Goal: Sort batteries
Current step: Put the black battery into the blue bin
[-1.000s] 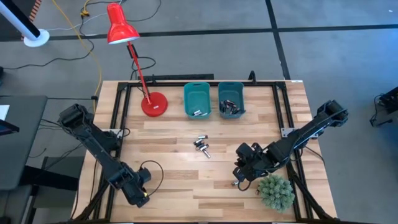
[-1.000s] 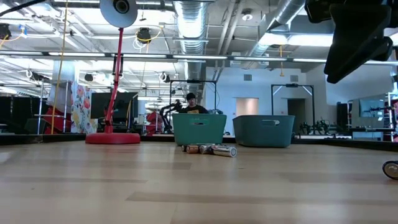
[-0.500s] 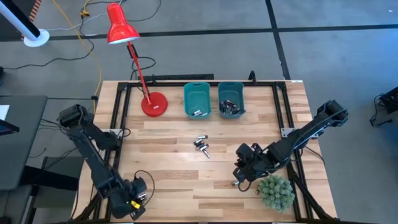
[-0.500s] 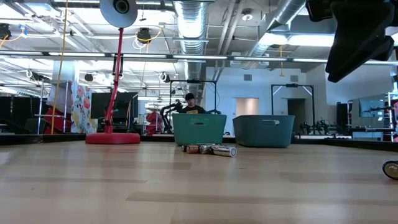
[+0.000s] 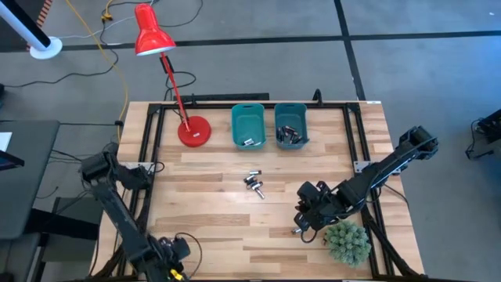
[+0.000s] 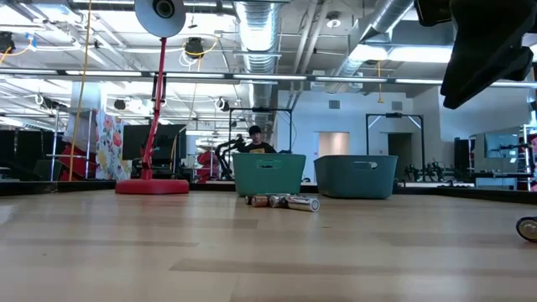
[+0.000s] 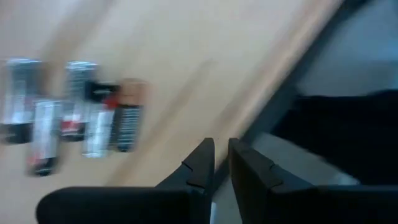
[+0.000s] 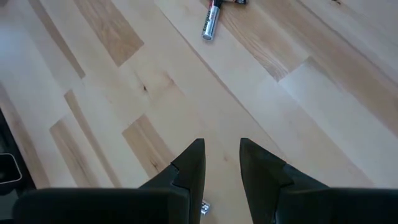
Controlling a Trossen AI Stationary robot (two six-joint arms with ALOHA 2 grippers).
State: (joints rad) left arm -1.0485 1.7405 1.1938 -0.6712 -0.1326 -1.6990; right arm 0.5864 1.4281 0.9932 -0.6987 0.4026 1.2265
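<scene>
Loose batteries (image 5: 254, 183): small cluster mid-table, lying on their sides, silvery and dark cells touching or just beside each other. More batteries in the bins behind: a dark heap (image 5: 289, 135) in one, a couple of cells in the other.

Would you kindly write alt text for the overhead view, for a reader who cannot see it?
A few loose batteries lie mid-table in front of two teal bins, a red lamp to their left. The left hand sits at the near-left edge; the right hand hovers beside a small green plant.
</scene>
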